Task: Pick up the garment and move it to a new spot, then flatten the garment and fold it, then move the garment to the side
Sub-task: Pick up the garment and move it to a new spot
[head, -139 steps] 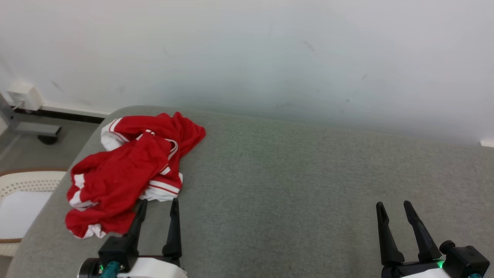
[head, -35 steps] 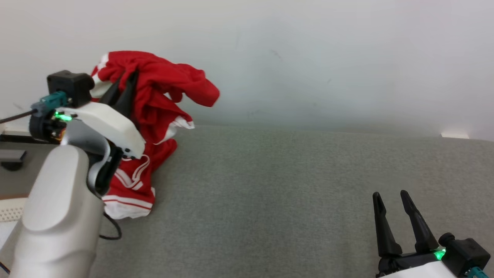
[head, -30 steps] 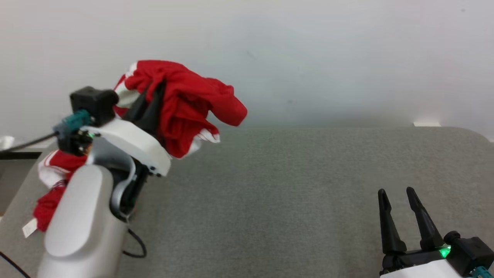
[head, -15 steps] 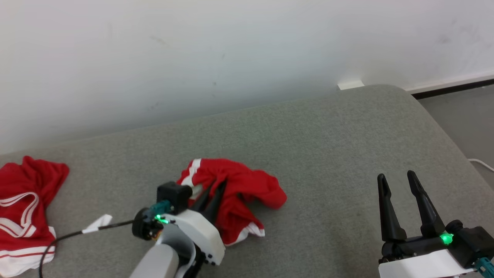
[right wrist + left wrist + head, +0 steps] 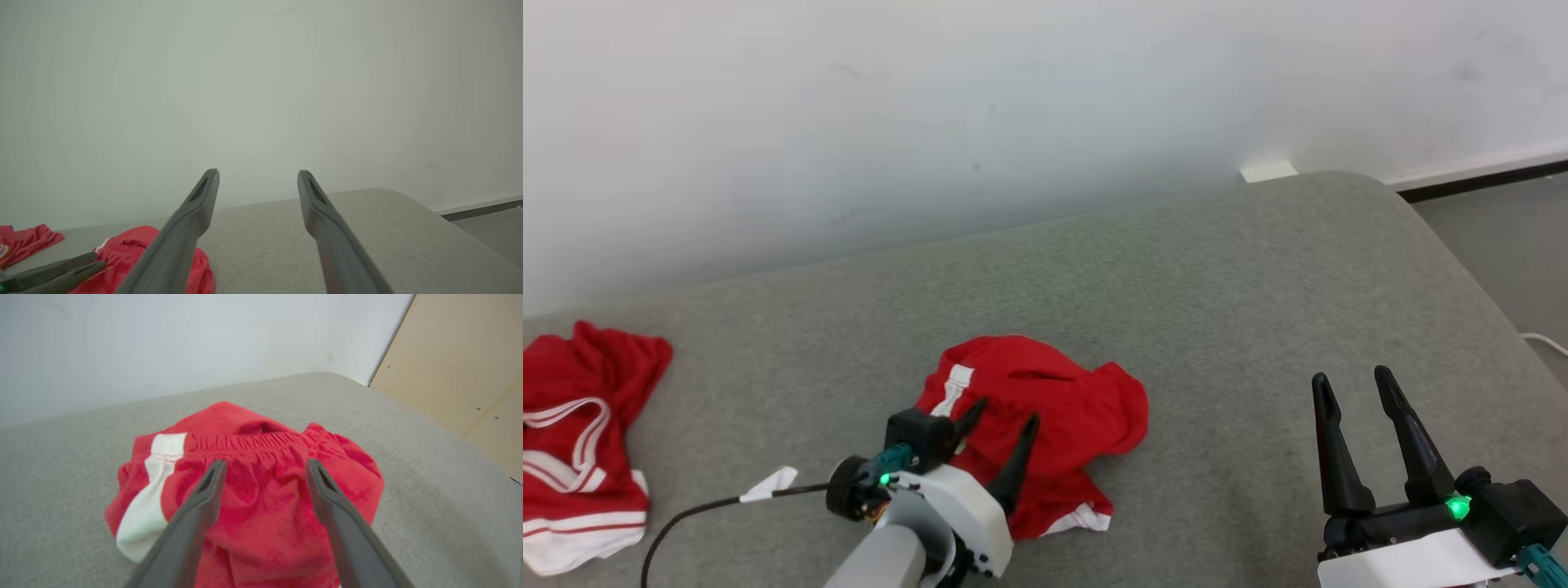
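Red cloth is now lying loose on the grey desk (image 5: pixel 1258 269). The garment (image 5: pixel 1054 408), a pair of red shorts with a white side stripe and an elastic waistband, is sitting in a crumpled heap near the middle of the desk. It is well apart from a second red-and-white piece (image 5: pixel 580 425) resting at the far left end.

Half a second ago the left gripper (image 5: pixel 1005 412) was pinching a bunch of this cloth with its fingers (image 5: pixel 196 510) pressed together. Now those fingers are standing spread wide over the heap, and nothing is being held between them. Whether they are still grazing the fabric I cannot tell. A second ago the same bundle was hanging in the air from that gripper, so the carry is ending here and the release has just been made. The right gripper (image 5: pixel 1350 377) is waiting at the lower right with its fingers parted and empty, well apart from the garment, as it was before.

By my reading, the first step, the move to a new spot, is being completed, and flattening is coming next. The heap is lying doubled over itself, with a white-trimmed hem poking out at its near edge. Both grippers will probably be needing to take opposite edges and draw them apart.
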Tool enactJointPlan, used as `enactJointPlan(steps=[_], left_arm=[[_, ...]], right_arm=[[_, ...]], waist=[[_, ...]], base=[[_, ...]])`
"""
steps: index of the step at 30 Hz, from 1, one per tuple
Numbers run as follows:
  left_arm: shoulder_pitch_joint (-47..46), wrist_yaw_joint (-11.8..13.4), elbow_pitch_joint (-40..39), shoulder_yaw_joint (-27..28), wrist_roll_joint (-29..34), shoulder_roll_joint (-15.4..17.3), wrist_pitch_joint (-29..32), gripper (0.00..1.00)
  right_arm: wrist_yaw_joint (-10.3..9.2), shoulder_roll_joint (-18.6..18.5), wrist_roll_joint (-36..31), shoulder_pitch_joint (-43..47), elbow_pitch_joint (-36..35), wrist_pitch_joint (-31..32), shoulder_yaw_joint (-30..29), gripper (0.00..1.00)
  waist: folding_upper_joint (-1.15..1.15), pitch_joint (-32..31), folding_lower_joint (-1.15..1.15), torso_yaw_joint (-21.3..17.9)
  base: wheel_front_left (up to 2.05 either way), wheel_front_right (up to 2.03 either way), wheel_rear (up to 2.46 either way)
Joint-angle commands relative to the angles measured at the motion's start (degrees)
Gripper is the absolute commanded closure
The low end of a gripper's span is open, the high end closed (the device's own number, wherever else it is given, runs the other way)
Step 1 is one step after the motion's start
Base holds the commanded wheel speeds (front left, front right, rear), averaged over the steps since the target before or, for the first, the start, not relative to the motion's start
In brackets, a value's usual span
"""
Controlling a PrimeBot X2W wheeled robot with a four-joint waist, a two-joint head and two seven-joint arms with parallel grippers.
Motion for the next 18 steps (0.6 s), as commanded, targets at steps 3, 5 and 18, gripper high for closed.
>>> enactJointPlan(steps=[3,5,18], left_arm=[[-0.50,0.36,-2.78,0.14,-1.24,0.15,-0.99,0.00],[0.05,0.87,-5.02,0.97,-1.16,0.35,-1.29,0.00],[11.65,8.20,-22.04,13.69,-1.49,5.11,-1.37,0.00]], right_arm=[[-0.12,-0.23,-0.45,0.73,0.03,0.05,-0.43,0.00],[-0.12,-0.22,-0.53,1.01,-0.02,0.05,-0.68,0.00],[-0.12,-0.23,-0.29,2.95,-0.01,0.05,-1.86,0.00]], waist=[[0.00,-1.18,0.00,3.18],[0.00,-1.72,0.00,4.61],[0.00,-3.51,0.00,10.33]], base=[[0.00,0.00,0.00],[0.00,0.00,0.00],[0.00,0.00,0.00]])
